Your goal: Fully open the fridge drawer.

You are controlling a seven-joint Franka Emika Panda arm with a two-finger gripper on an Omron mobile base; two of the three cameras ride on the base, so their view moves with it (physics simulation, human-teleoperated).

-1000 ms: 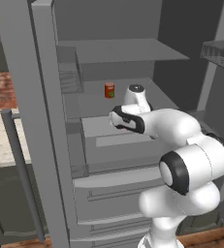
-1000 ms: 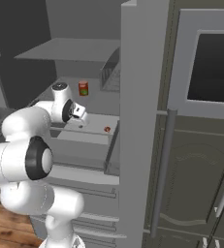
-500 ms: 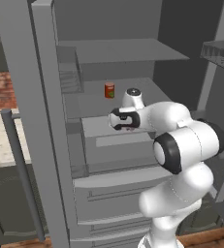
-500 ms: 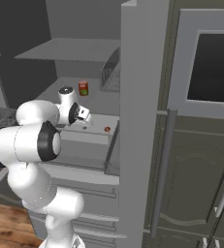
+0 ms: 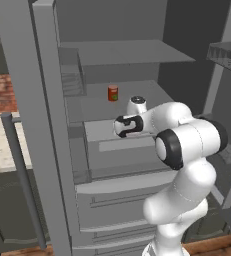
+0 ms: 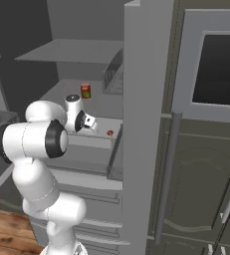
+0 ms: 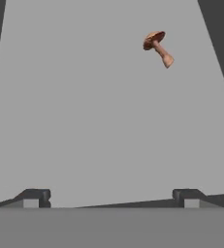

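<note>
Pincer (image 7: 111, 194) hovers with its jaws spread wide and nothing between them, pointing down into the fridge drawer (image 5: 118, 150), presumably to pick up the mushroom there. That drawer sits partly pulled out below the shelf carrying a red can (image 5: 113, 93). A small mushroom (image 7: 158, 47) lies on its pale floor, toward the right.
</note>
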